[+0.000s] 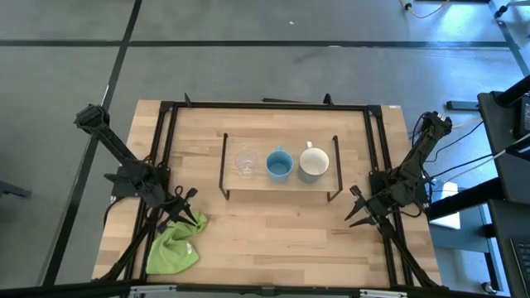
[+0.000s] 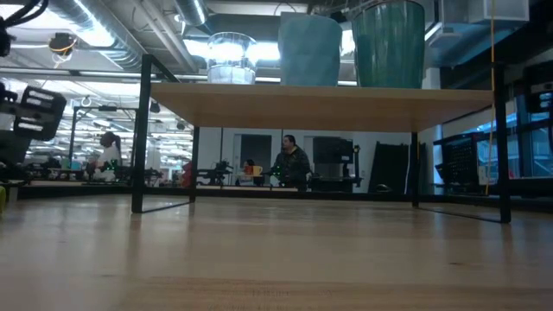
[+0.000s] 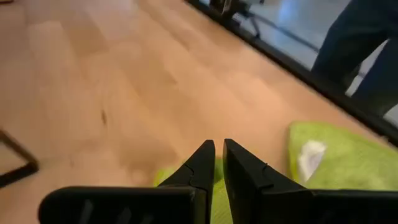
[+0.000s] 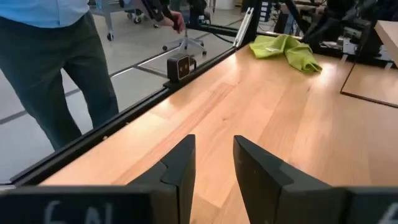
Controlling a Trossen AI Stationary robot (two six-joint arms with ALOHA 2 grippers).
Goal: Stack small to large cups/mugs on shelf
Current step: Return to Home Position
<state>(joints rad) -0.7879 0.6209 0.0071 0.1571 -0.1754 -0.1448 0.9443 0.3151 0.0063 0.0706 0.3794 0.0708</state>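
All three vessels stood in a row on the shelf [image 1: 281,184] at mid-table: the clear glass cup [image 1: 245,162] at the nine o'clock end, the light-blue mug [image 1: 279,165] in the middle, and the cream mug [image 1: 314,163] at the three o'clock end, close together and running small to large. From the shelf, the left gripper [image 1: 187,199] sat off at about eight o'clock, just beside the green cloth [image 1: 174,246], its fingers drawn to a thin slit with nothing between them. The right gripper [image 1: 351,205] hung at about four o'clock over bare table [image 1: 273,240], fingers parted by a modest gap and also empty. The placing looked finished, with both arms clear of the shelf. The glass looked the touchy one, light, slick and breakable, so it would want a gentle pinch across its rim from above. The mugs looked stiff and heavier, best taken by the rim wall, since both handles seemed to point toward twelve o'clock, away from the grippers.
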